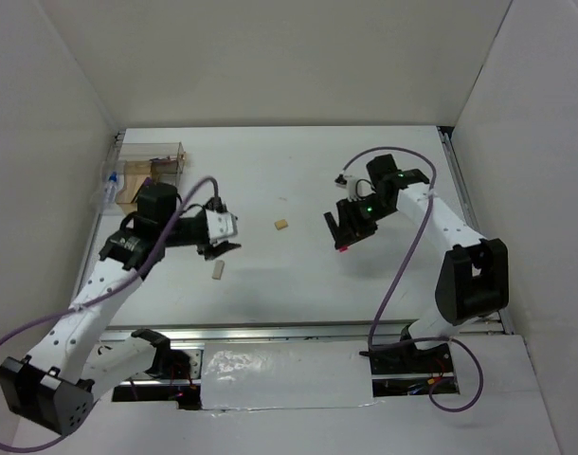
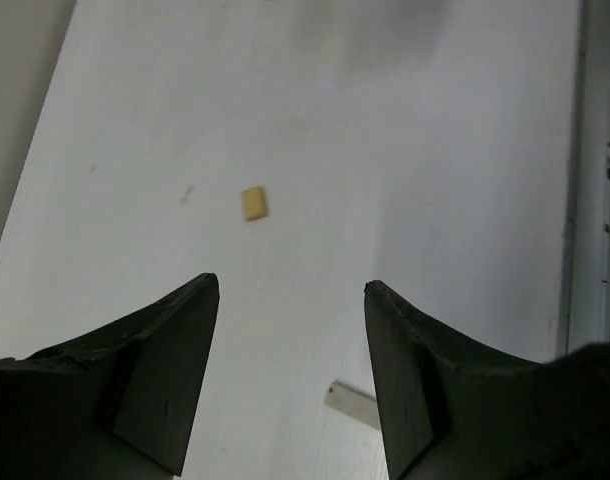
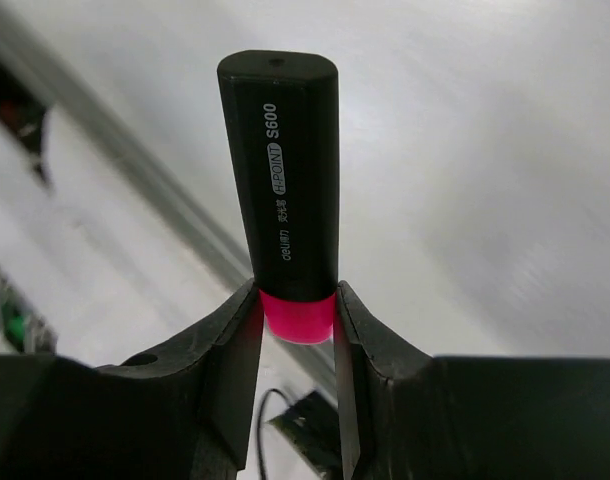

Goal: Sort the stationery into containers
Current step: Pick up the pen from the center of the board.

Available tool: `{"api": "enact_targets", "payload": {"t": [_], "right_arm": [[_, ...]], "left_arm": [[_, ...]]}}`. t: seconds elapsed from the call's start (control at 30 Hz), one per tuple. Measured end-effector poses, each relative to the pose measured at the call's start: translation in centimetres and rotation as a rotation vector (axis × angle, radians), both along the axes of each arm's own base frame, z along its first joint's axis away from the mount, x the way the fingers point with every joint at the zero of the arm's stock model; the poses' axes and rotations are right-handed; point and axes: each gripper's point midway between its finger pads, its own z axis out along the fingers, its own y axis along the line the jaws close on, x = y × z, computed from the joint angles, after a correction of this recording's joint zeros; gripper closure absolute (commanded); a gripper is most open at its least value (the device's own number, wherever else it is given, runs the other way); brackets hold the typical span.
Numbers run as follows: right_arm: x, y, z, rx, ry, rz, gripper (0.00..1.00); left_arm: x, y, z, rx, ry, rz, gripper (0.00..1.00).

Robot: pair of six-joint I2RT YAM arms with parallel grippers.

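Note:
My right gripper (image 1: pixel 344 235) (image 3: pixel 297 312) is shut on the pink-black marker (image 3: pixel 280 170), gripping its pink end and holding it above the table right of centre; its pink end shows in the top view (image 1: pixel 343 248). My left gripper (image 1: pixel 220 250) (image 2: pixel 291 292) is open and empty, high over the table. A small tan eraser (image 1: pixel 281 225) (image 2: pixel 253 203) lies ahead of it. A second pale eraser block (image 1: pixel 218 270) (image 2: pixel 347 401) lies just beside its right finger. The clear compartment box (image 1: pixel 154 161) stands at the back left with tan blocks inside.
A clear blue-capped tube (image 1: pixel 109 183) lies left of the box by the wall. White walls close in the table on three sides. A metal rail (image 1: pixel 460 190) runs along the right edge. Purple cables loop from both arms.

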Motion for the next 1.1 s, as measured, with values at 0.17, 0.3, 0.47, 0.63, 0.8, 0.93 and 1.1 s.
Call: {"api": "enact_targets", "payload": {"t": [0.17,0.3,0.47,0.63,0.8,0.93,1.1], "right_arm": [[-4.4,6.5,1.4,0.134,0.112,0.228,1.00],[-7.0,9.3,1.1,0.188,0.228,0.348,1.00],[-8.6,11.1,1.2,0.217,0.307,0.436,1.00],[-10.1,11.9,1.7,0.241,0.336,0.497,1.00],[-11.7,12.5,2.2,0.249,0.358,0.554,1.00],[-12.7,12.8,2.6,0.255,0.377,0.594,1.00],[-12.6,13.5,2.9,0.280,0.361,0.632,1.00]], "left_arm": [[-5.5,-4.0,-2.5,0.118,-0.157,-0.261,0.29],[-7.7,-6.0,-3.2,0.190,-0.249,-0.416,0.29],[-9.6,-8.3,-3.8,0.240,-0.346,-0.552,0.32],[-9.1,-9.5,-5.3,0.293,-0.363,-0.585,0.34],[-9.0,-10.6,-6.3,0.346,-0.404,-0.616,0.36],[-8.3,-11.3,-6.3,0.361,-0.437,-0.599,0.39],[-7.8,-11.6,-6.8,0.377,-0.442,-0.590,0.50]]}}
